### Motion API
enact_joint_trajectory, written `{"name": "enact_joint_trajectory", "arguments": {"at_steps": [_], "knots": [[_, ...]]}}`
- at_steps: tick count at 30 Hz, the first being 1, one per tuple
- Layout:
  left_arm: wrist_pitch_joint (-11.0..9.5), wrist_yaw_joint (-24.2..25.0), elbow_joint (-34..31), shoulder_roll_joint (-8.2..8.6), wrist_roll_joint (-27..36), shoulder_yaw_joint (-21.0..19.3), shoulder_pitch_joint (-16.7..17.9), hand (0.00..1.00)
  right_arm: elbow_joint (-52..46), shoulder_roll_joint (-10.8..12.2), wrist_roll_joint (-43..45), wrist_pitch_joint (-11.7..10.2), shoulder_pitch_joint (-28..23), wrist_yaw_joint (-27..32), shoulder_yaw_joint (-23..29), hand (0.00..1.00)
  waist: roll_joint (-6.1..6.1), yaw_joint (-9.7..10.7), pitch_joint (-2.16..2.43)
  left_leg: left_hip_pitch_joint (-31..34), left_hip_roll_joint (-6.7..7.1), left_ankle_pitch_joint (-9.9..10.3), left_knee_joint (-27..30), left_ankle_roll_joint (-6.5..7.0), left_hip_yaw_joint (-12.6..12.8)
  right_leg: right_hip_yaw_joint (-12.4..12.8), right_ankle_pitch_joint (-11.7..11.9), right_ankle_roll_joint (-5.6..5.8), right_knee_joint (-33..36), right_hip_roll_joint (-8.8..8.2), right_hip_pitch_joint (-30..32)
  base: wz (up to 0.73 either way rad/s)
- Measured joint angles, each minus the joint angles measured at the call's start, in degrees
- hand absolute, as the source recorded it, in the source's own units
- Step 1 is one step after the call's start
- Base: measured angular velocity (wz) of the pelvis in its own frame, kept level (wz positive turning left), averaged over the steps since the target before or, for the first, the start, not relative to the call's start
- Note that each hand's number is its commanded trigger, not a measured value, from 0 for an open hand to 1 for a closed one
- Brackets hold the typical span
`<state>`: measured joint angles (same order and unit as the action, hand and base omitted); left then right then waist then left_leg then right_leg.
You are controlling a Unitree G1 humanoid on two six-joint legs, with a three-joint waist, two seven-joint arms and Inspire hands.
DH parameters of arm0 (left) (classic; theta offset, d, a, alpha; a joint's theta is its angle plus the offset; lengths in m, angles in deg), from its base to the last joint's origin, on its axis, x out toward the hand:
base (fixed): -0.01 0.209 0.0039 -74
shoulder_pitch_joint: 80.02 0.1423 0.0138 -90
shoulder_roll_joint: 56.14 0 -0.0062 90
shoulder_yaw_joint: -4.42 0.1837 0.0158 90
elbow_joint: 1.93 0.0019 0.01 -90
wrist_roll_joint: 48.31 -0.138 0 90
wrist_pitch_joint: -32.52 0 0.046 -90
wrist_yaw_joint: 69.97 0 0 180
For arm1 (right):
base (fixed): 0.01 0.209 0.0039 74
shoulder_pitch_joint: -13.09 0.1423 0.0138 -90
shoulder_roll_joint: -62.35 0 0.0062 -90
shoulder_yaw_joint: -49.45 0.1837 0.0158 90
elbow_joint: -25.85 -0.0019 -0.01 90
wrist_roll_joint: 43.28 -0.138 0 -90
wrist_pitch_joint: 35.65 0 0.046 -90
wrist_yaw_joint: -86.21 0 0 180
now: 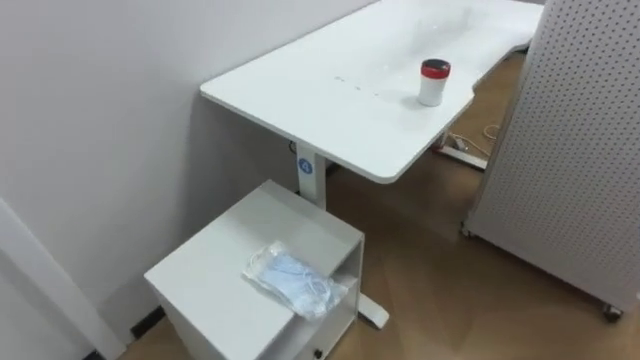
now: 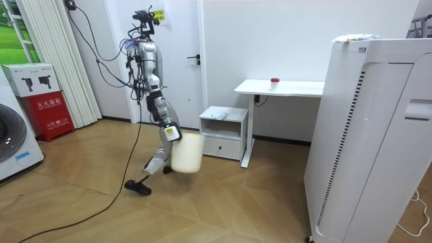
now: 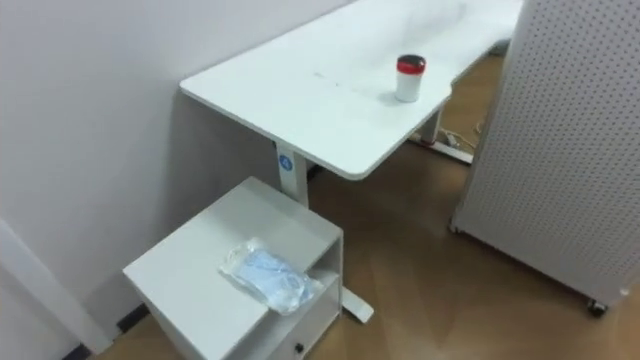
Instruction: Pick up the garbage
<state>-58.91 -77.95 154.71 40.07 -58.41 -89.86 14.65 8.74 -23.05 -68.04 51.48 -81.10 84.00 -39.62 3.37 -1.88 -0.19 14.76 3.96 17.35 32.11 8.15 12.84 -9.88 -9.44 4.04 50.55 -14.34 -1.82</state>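
Lower centre of the eye views, a crumpled clear bag of garbage (image 1: pixel 292 278) lies on the white cabinet's (image 1: pixel 210 262) top, below the counter (image 1: pixel 320 85) bearing a red-lidded jar (image 1: pixel 434 82). Left of centre in the room view, the right hand (image 2: pixel 171 133) meets a cream bin (image 2: pixel 187 153); I cannot tell how its fingers are set.

1. The robot (image 2: pixel 150 74) has a shiny silver-grey chest.
2. Its head is black, with a small yellow sign behind it.
3. A bit of blue shows by its face.
4. Its arm is dark grey and silver, and the hand (image 2: pixel 173 133) looks pale.
5. Thin black cables run off its top half.
6. Its foot is black.
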Motion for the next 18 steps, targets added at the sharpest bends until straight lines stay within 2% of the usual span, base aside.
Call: {"name": "enact_joint_trajectory", "arguments": {"at_steps": [1,3,4,6,7,8,9,10,11,12,13,14,18], "knots": [[-0.37,-0.91,-1.69,0.03,0.76,0.24,-0.03,0.00,-0.29,0.11,0.13,-0.21,0.60,-0.41,-1.02,1.00,-0.25,-0.06,-0.05,-0.87,-0.19,0.04,-1.39,0.10,-0.51,-1.27,-0.04,0.21,1.31,-0.62,1.61,-0.05],[-2.16,-2.98,-3.25,0.25,1.04,0.67,-0.91,0.00,-1.72,0.17,0.30,-0.47,1.57,-0.56,-2.23,1.00,-0.69,-0.02,-0.19,-1.67,-1.00,0.00,-2.92,0.13,-1.23,-2.84,-4.46,0.22,3.84,-0.57,7.44,0.02],[-2.71,-3.59,-3.28,0.20,1.12,1.13,-1.36,0.00,-1.66,0.24,0.30,-0.68,1.88,-0.50,-2.60,1.00,-0.90,-0.05,-0.34,-2.02,-1.21,-0.01,-3.33,0.12,-1.39,-2.95,-5.48,0.35,3.07,-0.46,8.75,0.08],[-3.70,-5.78,-5.39,0.30,0.78,2.37,-2.48,0.00,-1.41,0.51,0.22,-0.92,2.80,-0.41,-4.43,1.00,-0.90,0.04,-0.40,-2.92,-1.87,-0.22,-4.95,-0.12,-2.08,-2.63,-7.72,-0.11,-4.00,0.76,13.00,0.08],[-3.91,-6.21,-6.09,0.49,0.65,2.38,-2.93,0.00,-1.43,0.50,0.22,-1.07,3.02,-0.42,-4.45,1.00,-0.85,0.04,-0.44,-3.02,-2.18,-0.24,-5.12,-0.21,-2.23,-2.63,-7.94,-0.13,-6.50,1.27,13.87,0.16],[-4.74,-7.25,-6.65,1.01,0.33,2.62,-4.24,0.00,-1.50,0.53,0.23,-1.57,3.23,-0.45,-4.51,1.00,-1.17,0.11,-0.70,-3.35,-2.41,-0.42,-5.82,-0.54,-3.05,-2.76,-8.00,-0.10,-12.16,2.07,15.18,0.28],[-5.85,-8.28,-6.85,1.42,0.30,3.76,-5.45,0.00,-1.58,0.62,0.20,-2.33,3.21,-0.44,-5.05,1.00,-1.37,0.22,-0.78,-3.85,-2.42,-0.71,-6.81,-1.01,-4.09,-2.56,-7.42,-0.34,-18.36,2.74,16.01,0.30],[-6.31,-8.64,-7.14,1.53,0.30,4.34,-5.98,0.00,-1.59,0.70,0.06,-2.72,3.28,-0.44,-5.64,1.00,-1.37,0.16,-0.84,-4.22,-2.54,-0.80,-7.26,-1.16,-4.22,-2.54,-6.59,-0.57,-21.44,3.04,16.27,0.27],[-6.50,-9.25,-8.69,1.62,0.31,5.37,-6.69,0.00,-1.44,0.75,0.03,-3.11,3.80,-0.46,-6.70,1.00,-1.11,0.25,-0.70,-4.43,-2.91,-0.80,-7.56,-1.71,-4.72,-2.33,-2.56,-0.43,-26.29,4.12,16.81,0.21],[-6.60,-9.46,-9.60,1.58,0.31,5.96,-7.09,0.00,-1.33,0.82,0.02,-3.35,3.91,-0.49,-7.14,1.00,-1.32,0.65,-0.80,-4.42,-3.09,-0.72,-7.43,-2.06,-5.56,-2.38,-0.05,-0.77,-28.23,4.93,16.74,0.40],[-7.38,-9.98,-10.44,1.44,0.07,6.87,-8.19,0.00,-1.05,1.04,0.08,-3.66,4.36,-0.80,-7.59,1.00,-1.57,1.48,-0.71,-4.28,-3.48,-0.64,-7.59,-2.91,-7.01,-2.55,3.63,-0.49,-30.52,6.23,15.59,0.37],[-8.45,-10.66,-10.89,1.40,-1.05,6.95,-9.13,0.00,-0.05,1.06,0.12,-3.79,5.49,-1.79,-7.75,1.00,-1.99,1.54,-0.70,-4.27,-4.24,-0.66,-8.21,-3.64,-7.43,-3.17,4.21,-0.99,-32.07,7.32,14.71,0.22],[-10.92,-14.42,-11.21,1.29,-1.97,7.60,-13.07,0.00,2.68,0.87,0.15,-4.11,8.49,-3.05,-11.08,1.00,-2.57,1.84,-1.05,-4.41,-5.37,-1.29,-9.44,-4.80,-7.39,-3.36,4.27,-1.63,-32.97,8.48,14.80,0.01]]}}
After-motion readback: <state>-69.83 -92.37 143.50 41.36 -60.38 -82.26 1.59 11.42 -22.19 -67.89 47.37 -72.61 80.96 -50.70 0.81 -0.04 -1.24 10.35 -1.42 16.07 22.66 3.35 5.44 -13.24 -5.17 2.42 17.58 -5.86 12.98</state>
